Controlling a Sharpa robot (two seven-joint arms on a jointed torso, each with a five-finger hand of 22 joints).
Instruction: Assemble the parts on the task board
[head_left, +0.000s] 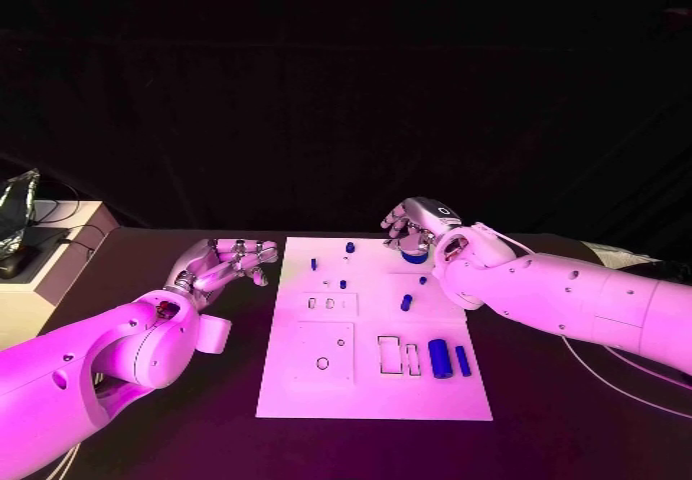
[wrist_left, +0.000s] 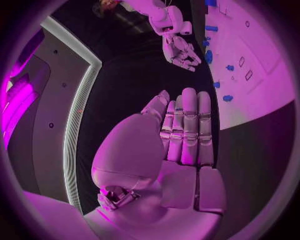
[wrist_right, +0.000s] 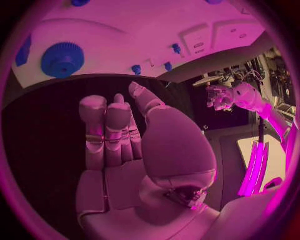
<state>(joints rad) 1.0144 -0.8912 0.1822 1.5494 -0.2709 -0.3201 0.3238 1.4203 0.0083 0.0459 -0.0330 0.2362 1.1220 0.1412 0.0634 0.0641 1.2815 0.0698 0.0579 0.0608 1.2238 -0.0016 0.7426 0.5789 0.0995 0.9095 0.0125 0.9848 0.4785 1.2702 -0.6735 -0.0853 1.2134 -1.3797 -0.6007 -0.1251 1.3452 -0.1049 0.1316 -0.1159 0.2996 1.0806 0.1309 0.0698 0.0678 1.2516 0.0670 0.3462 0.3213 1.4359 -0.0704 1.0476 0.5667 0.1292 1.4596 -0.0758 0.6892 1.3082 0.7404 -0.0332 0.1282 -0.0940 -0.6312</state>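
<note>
Right hand (head_left: 418, 232) first: its fingers (wrist_right: 106, 125) are partly curled, some more than others, with the thumb alongside, nothing between them, poised at the far right corner of the task board (head_left: 296, 395). Just beyond those fingertips sits the blue gear (wrist_right: 63, 59), toothed and round, on the board's far right corner; in the head view the hand covers most of it and whether a fingertip touches it I cannot tell.

Over to the left hand (head_left: 228, 263): fingers (wrist_left: 189, 127) straight and close together, empty as well, hovering beside the board's left edge and off the white plate.

Now the parts. A small blue peg (head_left: 349, 247) stands near the far edge, another small blue piece (head_left: 407, 302) lies mid-board, and two blue cylinders (head_left: 438, 358) lie side by side near the right edge, next to a pair of rectangular slots (head_left: 389, 355). The board itself lies flat in the middle of the dark surface (head_left: 173, 440).

My read: this is the approach to a pick, with the gear the likely target and nothing gripped so far. The next move would call for the right hand to settle its fingers round the gear's rim and close cleanly, without knocking the nearby peg.
</note>
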